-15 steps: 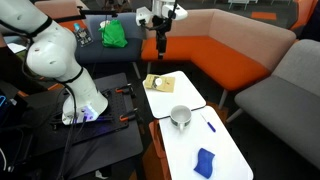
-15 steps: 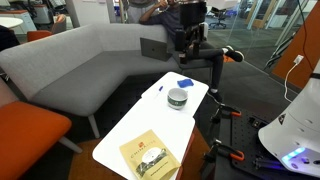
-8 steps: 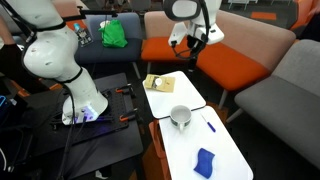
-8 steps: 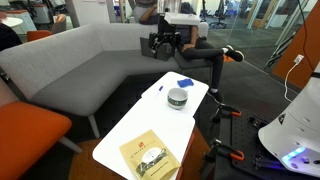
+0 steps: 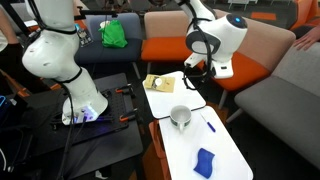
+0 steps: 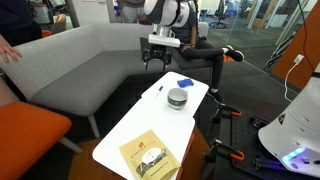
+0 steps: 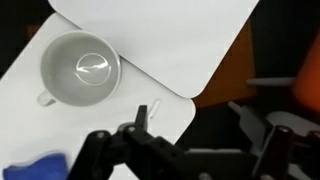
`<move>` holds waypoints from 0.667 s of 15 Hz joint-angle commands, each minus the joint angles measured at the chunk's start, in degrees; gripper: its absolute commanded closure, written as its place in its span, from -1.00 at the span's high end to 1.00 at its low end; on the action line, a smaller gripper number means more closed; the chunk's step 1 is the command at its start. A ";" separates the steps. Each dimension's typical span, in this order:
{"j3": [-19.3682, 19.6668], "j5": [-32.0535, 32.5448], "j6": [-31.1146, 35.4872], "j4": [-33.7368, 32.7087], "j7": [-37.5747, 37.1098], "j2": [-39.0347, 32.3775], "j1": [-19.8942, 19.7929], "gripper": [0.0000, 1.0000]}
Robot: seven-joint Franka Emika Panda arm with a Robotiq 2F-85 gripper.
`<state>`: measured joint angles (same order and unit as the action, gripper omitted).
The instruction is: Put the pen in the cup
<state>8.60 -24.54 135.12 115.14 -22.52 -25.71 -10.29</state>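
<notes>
The silvery-grey cup (image 5: 180, 116) stands upright and empty on the white table (image 5: 225, 150); it also shows in an exterior view (image 6: 177, 98) and in the wrist view (image 7: 80, 68). The thin blue pen (image 5: 209, 125) lies flat on the table a short way from the cup, also seen in an exterior view (image 6: 160, 87). In the wrist view it is a pale sliver (image 7: 156, 106) near the table edge, next to one finger. My gripper (image 5: 195, 68) (image 6: 157, 55) (image 7: 188, 110) is open and empty. It hangs above and beyond the table's edge, apart from pen and cup.
A blue cloth (image 5: 205, 161) (image 6: 185, 82) (image 7: 35, 165) lies near one end of the table. A tan packet (image 5: 158, 82) (image 6: 150, 155) lies at the other end. Orange and grey sofas (image 5: 250, 50) wrap around the table. A green bag (image 5: 114, 34) sits on a chair.
The arm has swung sideways across the sofa and come down. The gripper is now lower and closer to the table. Pen, cup and cloth have not moved.
</notes>
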 commanded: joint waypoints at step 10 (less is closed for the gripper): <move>3.81 -5.01 1.62 -2.70 -12.88 -8.29 -1.30 1.00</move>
<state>12.40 -29.63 136.85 112.55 -35.36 -33.97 -11.55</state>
